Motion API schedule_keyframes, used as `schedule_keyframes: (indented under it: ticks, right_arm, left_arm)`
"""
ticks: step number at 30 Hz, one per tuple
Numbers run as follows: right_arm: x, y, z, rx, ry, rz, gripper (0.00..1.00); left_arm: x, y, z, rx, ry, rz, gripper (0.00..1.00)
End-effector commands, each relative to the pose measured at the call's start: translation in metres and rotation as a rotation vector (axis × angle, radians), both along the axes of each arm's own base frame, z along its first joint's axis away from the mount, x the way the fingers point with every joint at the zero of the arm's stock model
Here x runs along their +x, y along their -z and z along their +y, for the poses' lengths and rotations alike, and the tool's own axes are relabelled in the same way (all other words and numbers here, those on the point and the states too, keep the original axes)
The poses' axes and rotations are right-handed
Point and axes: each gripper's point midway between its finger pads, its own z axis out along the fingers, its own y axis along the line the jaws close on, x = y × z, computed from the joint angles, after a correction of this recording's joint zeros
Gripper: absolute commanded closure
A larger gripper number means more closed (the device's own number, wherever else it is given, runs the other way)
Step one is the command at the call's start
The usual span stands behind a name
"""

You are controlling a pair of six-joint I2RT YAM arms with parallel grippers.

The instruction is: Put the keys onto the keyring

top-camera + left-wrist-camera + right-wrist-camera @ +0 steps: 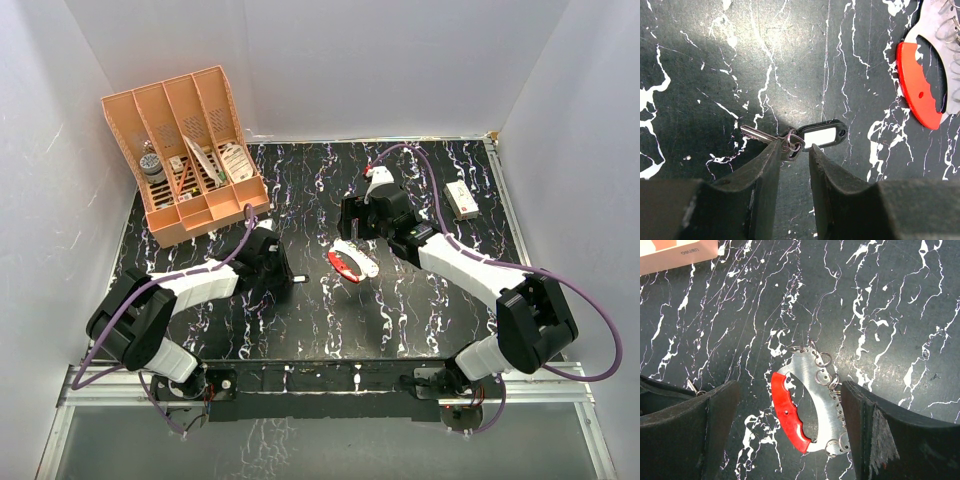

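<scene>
Keys [298, 277] lie near the middle of the black marbled table [300, 330] in the top view, a tiny white-labelled speck right at the tip of the left gripper [288, 273]. The keyring [352, 262] rests a little to their right, just in front of the right gripper [352, 232]. An orange organizer [185, 150] stands well apart at the far left.

From the left wrist, the keys show as a silver blade, a small split ring and a black tag with a white label, lying flat. The jaws are narrow, with a gap between them. One finger [767, 165] touches the split ring and the other stands just beside it, so I judge nothing is pinched yet. To do this pickup well, centre on the split ring or the tag's near end and close squarely, low to the table — a skewed pinch could flick the bunch aside. The keyring's red edge [917, 82] shows at the upper right.

From the right wrist, the keyring is a flat silver oval with a thick red crescent on one side and small wire rings along the other. The fingers stand wide on either side of it, touching nothing — ready, it seems, to steady it.
</scene>
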Motion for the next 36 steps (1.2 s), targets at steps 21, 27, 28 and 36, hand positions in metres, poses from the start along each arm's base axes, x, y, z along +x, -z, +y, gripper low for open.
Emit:
schedule_keyframes:
  ticks: [21, 27, 28, 36]
  right_arm:
    - [0.006, -0.020, -0.003, 0.013, 0.017, -0.077, 0.17]
    - [0.006, -0.017, -0.004, 0.006, 0.018, -0.074, 0.17]
    - [0.006, -0.017, -0.004, 0.005, 0.020, -0.073, 0.17]
    - [0.007, -0.015, -0.005, -0.001, 0.023, -0.072, 0.16]
  left_arm:
    - [0.009, -0.008, -0.009, 0.008, 0.002, -0.016, 0.76]
    - [0.010, -0.008, -0.010, 0.006, 0.004, -0.016, 0.80]
    - [0.010, -0.007, -0.010, 0.008, 0.006, -0.015, 0.80]
    - [0.011, -0.006, -0.012, 0.010, 0.010, -0.013, 0.86]
